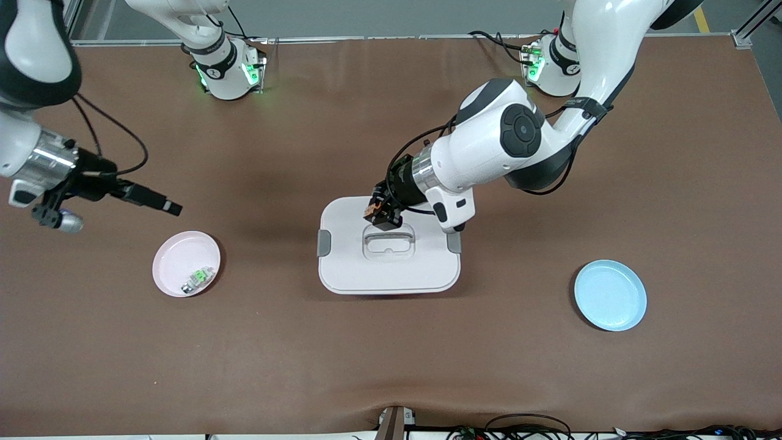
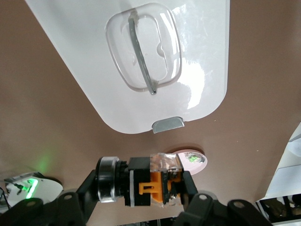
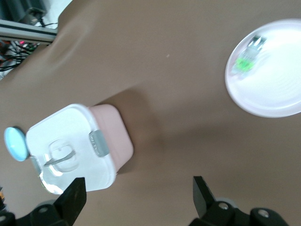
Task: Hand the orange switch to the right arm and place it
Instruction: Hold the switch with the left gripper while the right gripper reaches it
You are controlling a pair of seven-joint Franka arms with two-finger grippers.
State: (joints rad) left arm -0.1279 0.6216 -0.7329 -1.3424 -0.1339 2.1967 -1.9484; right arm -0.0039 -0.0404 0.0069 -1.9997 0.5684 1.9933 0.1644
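Taking the white lidded box [image 1: 388,253] with its grey clips and clear handle as the landmark at mid-tabletop, the things nearest the front camera are two plates. A round light-blue plate [image 1: 610,295] lies well apart from the box toward the left arm's end, empty. A round pink plate [image 1: 186,263] lies toward the right arm's end and carries a small green-and-silver part [image 1: 198,278].

Over the box's lid, at the edge farther from the camera, hangs the left tool [image 1: 383,211], clamped tight on the orange switch [image 2: 153,183], a small black blocky part with an orange middle and a clear cap. In the left wrist view the switch lies crosswise between the black fingers [image 2: 190,186], off the lid.

The right tool [image 1: 55,208] is moving over bare brown tabletop [image 1: 391,354] just past the pink plate, well apart from the box, its fingers [image 3: 202,193] spread wide and empty.

As a judgement, the pickup is done. The handover to the right arm and the placing are both left, and the two tools must first close a wide gap.

Room is generous: open tabletop lies between the box and the pink plate, with nothing standing there. The box under the left tool is the one thing to clear, and the plate rims sit low.
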